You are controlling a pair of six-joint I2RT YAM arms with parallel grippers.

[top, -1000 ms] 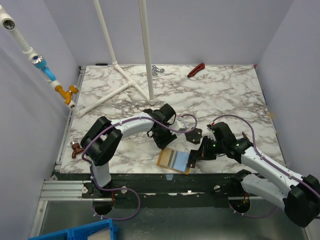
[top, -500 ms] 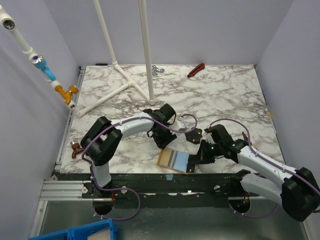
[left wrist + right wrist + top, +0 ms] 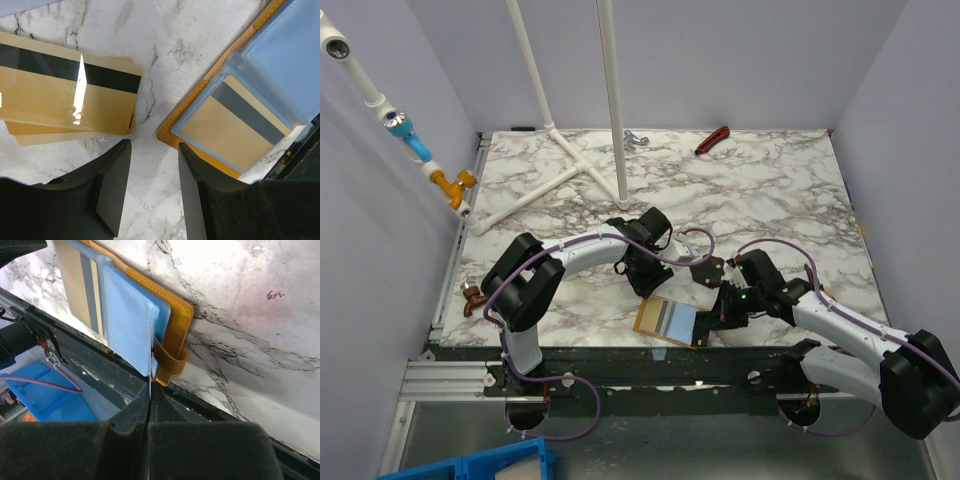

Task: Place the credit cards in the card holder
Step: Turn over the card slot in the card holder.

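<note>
**A:** On the left, near the front edge of the white marble-pattern table (image 3: 760, 190), what do you note?

**B:** Three gold-tan rectangular cards with a dark stripe (image 3: 67, 90), stacked flat on the marble, the upper one skewed slightly over the lower two. Left gripper (image 3: 152, 187) sits just above them, jaws partly apart, nothing between them but bare marble.

**A:** And next along?

**B:** Open orange-edged card holder with pale blue pockets (image 3: 260, 95), lying flat just beside the stack, not touching it. One more gold card with a grey stripe (image 3: 235, 125) sits inside a clear blue sleeve. From overhead the holder (image 3: 668, 321) lies right at the table's near edge.

**A:** The right side?

**B:** Right gripper (image 3: 150, 405) is closed tight, fingers meeting. A thin pale edge at the holder's blue flap (image 3: 131, 320) runs down into the seam between the fingers; I cannot tell whether it is truly pinched. The orange snap strap (image 3: 170, 362) curls just beside the fingertips.

**A:** Anything further back?

**B:** White pipe stand (image 3: 610, 100), and a red-handled tool (image 3: 713, 139) at the far edge.
</note>
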